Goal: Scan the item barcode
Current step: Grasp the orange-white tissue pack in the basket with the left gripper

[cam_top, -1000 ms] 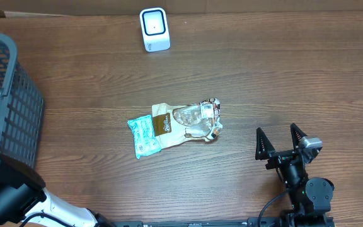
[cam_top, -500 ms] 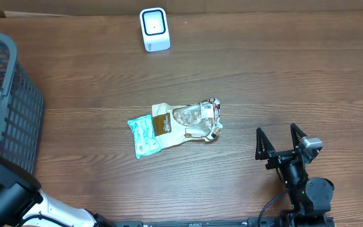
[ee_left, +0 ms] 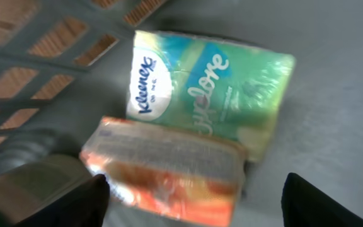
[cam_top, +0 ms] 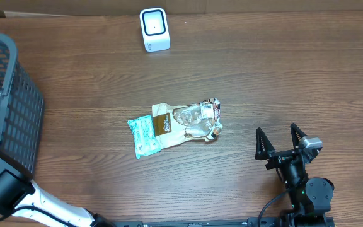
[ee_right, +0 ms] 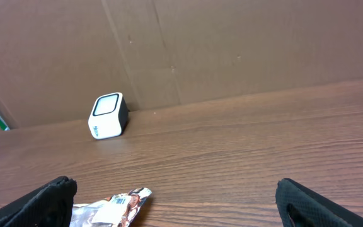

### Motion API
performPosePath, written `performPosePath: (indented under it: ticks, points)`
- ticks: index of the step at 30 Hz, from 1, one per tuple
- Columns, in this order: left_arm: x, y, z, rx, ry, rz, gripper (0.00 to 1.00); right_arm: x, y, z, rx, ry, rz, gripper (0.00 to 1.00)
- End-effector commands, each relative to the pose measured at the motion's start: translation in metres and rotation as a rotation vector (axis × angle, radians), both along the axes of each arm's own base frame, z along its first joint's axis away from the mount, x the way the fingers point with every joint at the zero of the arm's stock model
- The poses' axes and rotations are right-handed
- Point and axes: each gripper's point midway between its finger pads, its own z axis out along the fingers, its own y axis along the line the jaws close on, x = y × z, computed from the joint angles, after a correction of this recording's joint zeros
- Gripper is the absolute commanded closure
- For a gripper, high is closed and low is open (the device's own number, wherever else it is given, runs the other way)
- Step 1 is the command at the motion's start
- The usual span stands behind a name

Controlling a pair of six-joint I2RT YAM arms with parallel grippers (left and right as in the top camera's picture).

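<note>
Lying on the grey floor of the basket (ee_left: 36, 57), the orange packet (ee_left: 169, 170) fills the lower centre of the left wrist view. I take it as the item to scan, since it is the one nearest the fingers. It is blurred; no barcode can be made out on the face that shows.

- Long axis: runs left to right across the frame, dipping slightly to the right.
- Behind it, touching along its upper edge: a green Kleenex pack (ee_left: 213, 82), upper centre.
- Left gripper (ee_left: 194, 189): spread wide and empty, one finger at the lower left corner, one at the lower right. The packet sits between them, its left end at or near the left finger, its right end short of the other.
- Judgement: the jaws line up along the packet's length, not across it, so the wrist may need to turn before closing.

Overhead: the basket is at the far left edge, the scanner (cam_top: 154, 29) at top centre of the table (cam_top: 263, 75), well apart from it. Mid-table lie a teal packet (cam_top: 144, 134) and a brown-and-clear packet (cam_top: 191, 121), touching. Right gripper (cam_top: 276, 131), lower right, gapes wide, empty, far from the basket. The left arm is plainly the nearer.
</note>
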Motion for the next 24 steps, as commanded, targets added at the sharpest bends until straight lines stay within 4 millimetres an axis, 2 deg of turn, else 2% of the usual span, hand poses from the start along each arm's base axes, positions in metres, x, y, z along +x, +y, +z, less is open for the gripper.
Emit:
performPosePath:
  ticks: [1, 5, 6, 10, 15, 18, 20, 24]
  points:
    - [-0.008, 0.000, -0.025, -0.031, 0.064, -0.004, 0.31, 0.001, -0.001, -0.004, 0.010, 0.008, -0.009, 0.00]
    - [-0.013, -0.004, -0.043, -0.069, 0.098, -0.004, 0.43, 0.001, -0.001, -0.004, 0.010, 0.008, -0.009, 0.00]
    - [-0.013, -0.005, -0.045, -0.074, 0.102, -0.003, 0.50, 0.001, -0.001, -0.004, 0.010, 0.008, -0.009, 0.00]
    - [-0.014, -0.008, -0.048, -0.088, 0.107, -0.001, 0.96, 0.001, -0.001, -0.004, 0.010, 0.008, -0.009, 0.00]
    - [-0.017, -0.013, -0.046, -0.106, 0.118, 0.019, 0.96, 0.001, -0.001, -0.004, 0.010, 0.008, -0.009, 0.00]
    - [-0.018, -0.015, -0.037, -0.114, 0.113, 0.065, 0.96, 0.001, -0.001, -0.004, 0.010, 0.008, -0.009, 0.00]
    - [-0.015, -0.017, -0.025, -0.116, 0.088, 0.119, 0.96, 0.001, -0.001, -0.004, 0.010, 0.008, -0.009, 0.00]
    - [0.015, -0.022, 0.016, -0.143, -0.056, 0.103, 0.96, 0.001, -0.001, -0.004, 0.010, 0.008, -0.009, 0.00]
